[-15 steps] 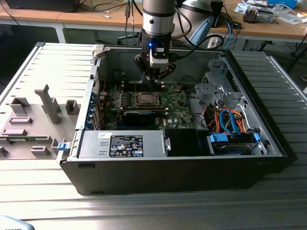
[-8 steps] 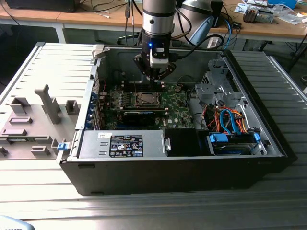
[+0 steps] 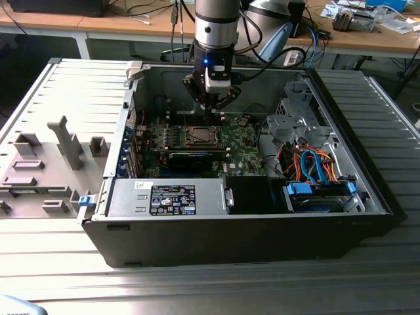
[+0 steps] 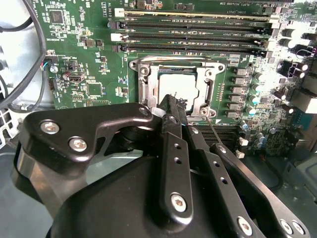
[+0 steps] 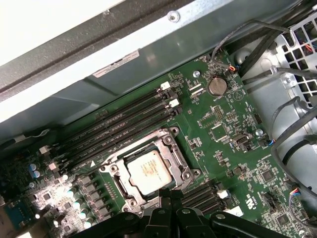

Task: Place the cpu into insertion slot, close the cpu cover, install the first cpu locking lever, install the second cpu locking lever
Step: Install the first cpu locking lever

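Observation:
The cpu (image 5: 148,172) lies flat in the insertion slot (image 5: 115,163) on the green board (image 5: 218,124), its silvery top facing up. The cpu cover (image 5: 176,158) sits down around it as a metal frame. In the second wrist view the cpu (image 4: 179,85) shows through the cover (image 4: 212,85). My gripper (image 4: 170,105) hangs just over the socket's edge, fingers (image 4: 174,148) pressed together, shut, with nothing seen between them. A thin metal lever rod (image 4: 212,133) runs from the socket's corner past the fingers. In the exterior view the gripper (image 3: 213,113) hovers behind the socket (image 3: 199,136).
Long memory slots (image 5: 119,124) run beside the socket. A black card (image 3: 190,159) lies in front of it. The power supply (image 3: 170,197), drive cage (image 3: 292,121) and cable bundle (image 3: 315,170) fill the case. The grey parts fixture lies at the exterior view's left.

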Controlling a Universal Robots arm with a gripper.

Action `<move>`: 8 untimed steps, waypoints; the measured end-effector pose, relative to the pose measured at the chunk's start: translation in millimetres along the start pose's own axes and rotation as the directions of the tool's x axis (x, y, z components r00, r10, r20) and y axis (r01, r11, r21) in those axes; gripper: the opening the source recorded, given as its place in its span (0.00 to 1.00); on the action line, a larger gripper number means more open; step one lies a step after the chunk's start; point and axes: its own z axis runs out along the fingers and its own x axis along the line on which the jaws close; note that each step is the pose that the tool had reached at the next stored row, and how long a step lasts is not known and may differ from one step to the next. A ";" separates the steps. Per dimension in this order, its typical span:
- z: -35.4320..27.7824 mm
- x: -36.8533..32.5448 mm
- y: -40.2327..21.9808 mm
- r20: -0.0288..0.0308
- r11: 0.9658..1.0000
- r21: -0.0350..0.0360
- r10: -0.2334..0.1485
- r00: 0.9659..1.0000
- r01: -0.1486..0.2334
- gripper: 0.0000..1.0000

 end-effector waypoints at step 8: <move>-0.1 0.0 0.0 0.000 1.000 0.000 -0.005 1.000 0.005 0.11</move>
